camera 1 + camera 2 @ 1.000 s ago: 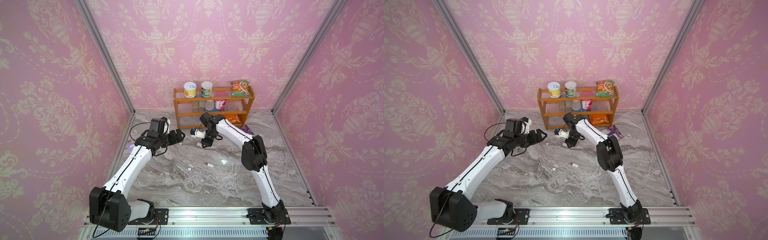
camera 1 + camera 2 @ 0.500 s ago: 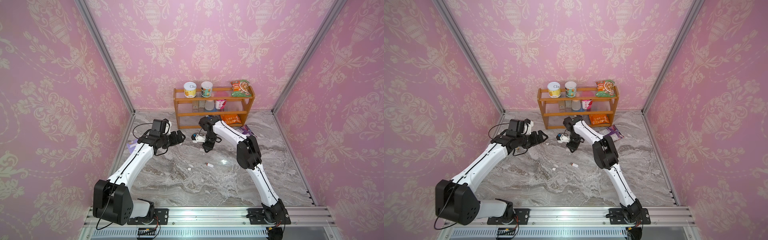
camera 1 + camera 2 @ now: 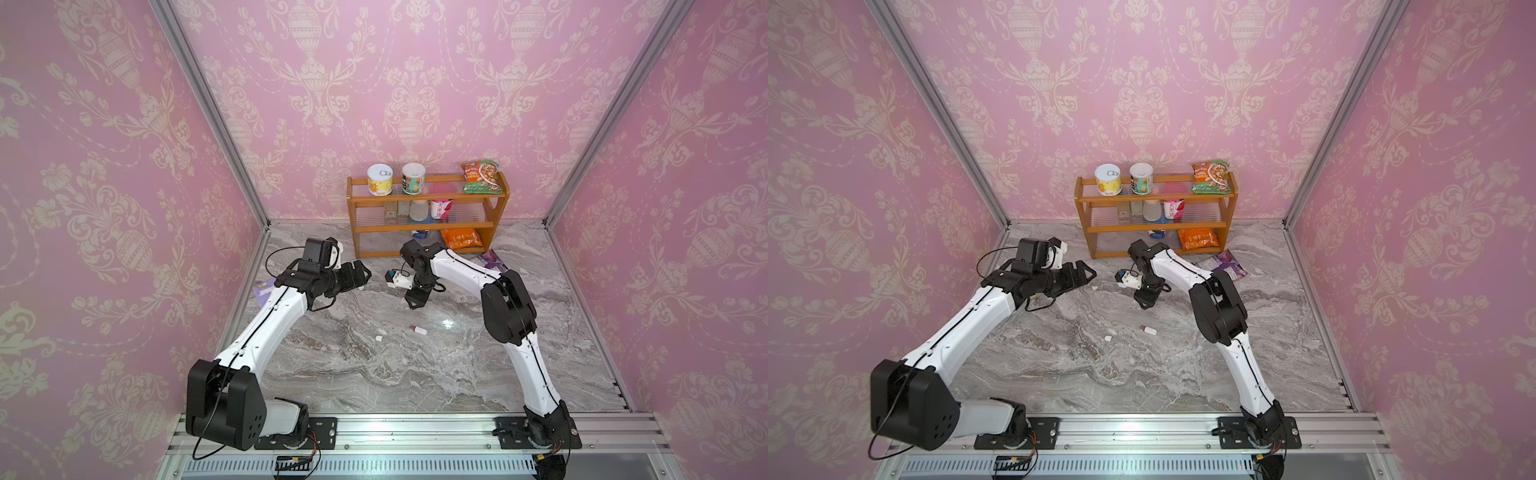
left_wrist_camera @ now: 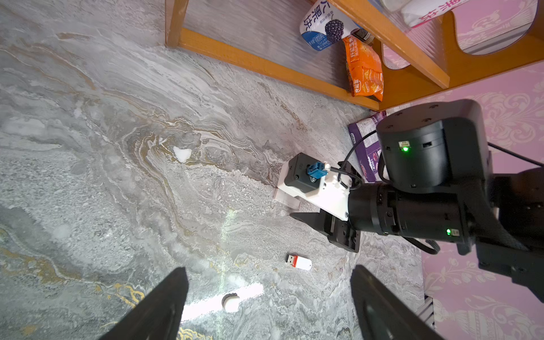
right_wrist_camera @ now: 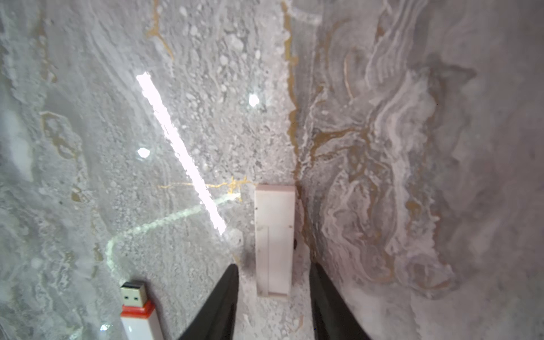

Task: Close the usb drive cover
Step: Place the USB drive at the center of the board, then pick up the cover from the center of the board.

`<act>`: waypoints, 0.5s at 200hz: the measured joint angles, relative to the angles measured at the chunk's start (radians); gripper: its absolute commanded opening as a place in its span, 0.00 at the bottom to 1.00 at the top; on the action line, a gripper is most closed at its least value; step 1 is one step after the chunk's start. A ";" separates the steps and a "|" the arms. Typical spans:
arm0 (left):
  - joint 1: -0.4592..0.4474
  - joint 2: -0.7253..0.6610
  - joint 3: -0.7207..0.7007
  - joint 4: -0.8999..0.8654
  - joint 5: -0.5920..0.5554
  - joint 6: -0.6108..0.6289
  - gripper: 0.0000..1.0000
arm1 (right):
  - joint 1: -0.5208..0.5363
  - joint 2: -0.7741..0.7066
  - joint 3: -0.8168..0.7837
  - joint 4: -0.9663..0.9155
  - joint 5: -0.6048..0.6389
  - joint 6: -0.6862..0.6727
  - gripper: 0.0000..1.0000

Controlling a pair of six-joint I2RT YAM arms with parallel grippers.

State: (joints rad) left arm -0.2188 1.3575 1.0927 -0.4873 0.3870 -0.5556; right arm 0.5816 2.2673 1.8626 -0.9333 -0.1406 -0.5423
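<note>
The usb drive is lying flat on the marble bench, a bit below frame centre in both top views. Its plug is bare, red collar showing. A small white cap sits just left of it, not touching. The right claw is just above the drive in frame, pointing down and partly open. Its fingers sit either side of a white block with gaps, so no grip. The left claw, left of centre, is spread wide, holding nothing.
</note>
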 measured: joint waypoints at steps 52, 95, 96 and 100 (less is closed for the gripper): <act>0.000 0.002 -0.024 0.021 0.015 -0.010 0.88 | -0.012 -0.276 -0.206 0.146 -0.056 0.020 0.51; 0.000 0.048 -0.102 0.079 0.070 -0.061 0.85 | 0.010 -0.414 -0.412 0.229 -0.100 0.043 0.51; 0.000 0.049 -0.106 0.080 0.070 -0.063 0.85 | 0.013 -0.417 -0.420 0.233 -0.101 0.044 0.51; 0.000 0.051 -0.114 0.081 0.071 -0.068 0.85 | 0.018 -0.422 -0.439 0.240 -0.105 0.047 0.51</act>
State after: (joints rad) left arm -0.2188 1.4090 0.9783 -0.4065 0.4580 -0.6235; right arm 0.5995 1.8458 1.4231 -0.6930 -0.2451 -0.4953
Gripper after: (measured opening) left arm 0.849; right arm 0.508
